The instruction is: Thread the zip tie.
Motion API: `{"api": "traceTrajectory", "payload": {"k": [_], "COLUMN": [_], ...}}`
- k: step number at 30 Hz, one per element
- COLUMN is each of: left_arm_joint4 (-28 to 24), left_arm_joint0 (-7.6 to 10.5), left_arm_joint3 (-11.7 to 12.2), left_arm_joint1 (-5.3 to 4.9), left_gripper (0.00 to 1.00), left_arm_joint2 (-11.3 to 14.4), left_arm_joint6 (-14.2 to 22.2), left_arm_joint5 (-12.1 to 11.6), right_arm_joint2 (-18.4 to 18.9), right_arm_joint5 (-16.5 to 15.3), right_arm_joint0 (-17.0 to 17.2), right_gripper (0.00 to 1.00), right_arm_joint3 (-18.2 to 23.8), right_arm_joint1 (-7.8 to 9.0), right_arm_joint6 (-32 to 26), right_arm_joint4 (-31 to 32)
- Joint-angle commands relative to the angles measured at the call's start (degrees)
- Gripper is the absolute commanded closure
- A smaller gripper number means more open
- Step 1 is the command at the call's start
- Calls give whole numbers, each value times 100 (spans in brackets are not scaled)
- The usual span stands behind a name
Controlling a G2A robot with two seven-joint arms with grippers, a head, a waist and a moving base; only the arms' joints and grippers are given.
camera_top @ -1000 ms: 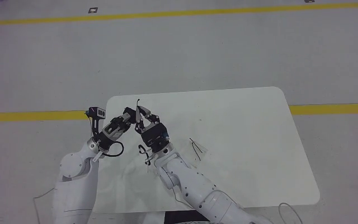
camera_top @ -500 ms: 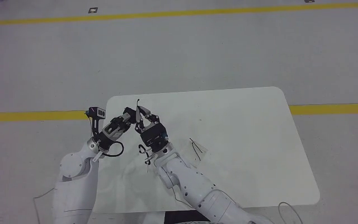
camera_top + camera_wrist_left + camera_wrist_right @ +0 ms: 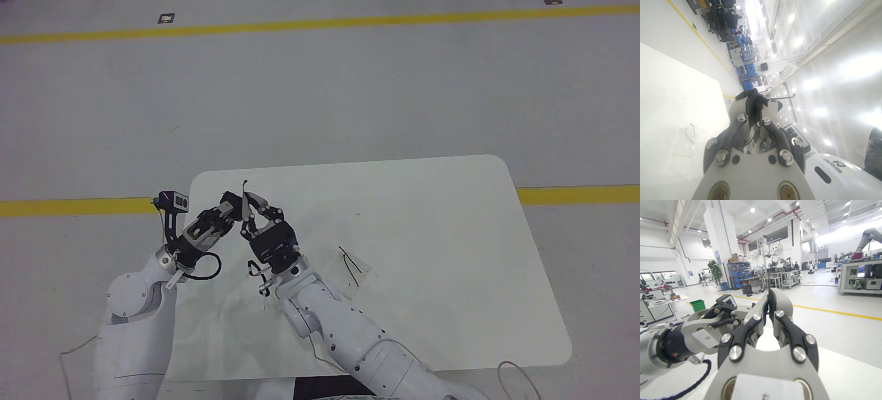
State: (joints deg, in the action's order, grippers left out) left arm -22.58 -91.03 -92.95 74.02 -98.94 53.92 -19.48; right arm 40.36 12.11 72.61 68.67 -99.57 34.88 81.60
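The left end effector (image 3: 753, 97) and right end effector (image 3: 769, 295) each pinch the zip tie (image 3: 769, 281) in the air above the desk (image 3: 450, 250). Threading seems mid-alignment. Next, the tail needs fine steering into the head.

Thin black zip tie (image 3: 769, 279): smooth plastic. White table (image 3: 450, 230): matt, smooth. My right gripper (image 3: 769, 295): grey plastic, shiny metal screws.

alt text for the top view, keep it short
The left gripper and right gripper meet over the white table's far left corner, both shut on one thin black zip tie. Two more ties lie flat farther right on the table.
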Motion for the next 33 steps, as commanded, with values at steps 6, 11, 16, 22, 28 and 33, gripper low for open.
{"api": "traceTrajectory", "payload": {"k": [6,11,16,22,28,33], "left_arm_joint4": [0,0,0,0,0,0], "left_arm_joint0": [0,0,0,0,0,0], "left_arm_joint3": [0,0,0,0,0,0], "left_arm_joint1": [0,0,0,0,0,0], "left_gripper": [100,100,100,100,100,100], "left_arm_joint2": [0,0,0,0,0,0], "left_arm_joint6": [0,0,0,0,0,0], "left_arm_joint5": [0,0,0,0,0,0], "right_arm_joint2": [8,3,-1,-12,-17,-7], "right_arm_joint5": [-31,0,54,102,131,134], "right_arm_joint0": [-3,-11,-18,-36,-50,-55], "right_gripper": [100,100,100,100,100,100], "right_arm_joint3": [-4,-18,-31,-51,-68,-75], "right_arm_joint1": [-3,-7,-10,-17,-23,-25], "right_arm_joint6": [-63,-103,-115,-133,-149,-168], "right_arm_joint4": [34,73,90,97,125,174]}}
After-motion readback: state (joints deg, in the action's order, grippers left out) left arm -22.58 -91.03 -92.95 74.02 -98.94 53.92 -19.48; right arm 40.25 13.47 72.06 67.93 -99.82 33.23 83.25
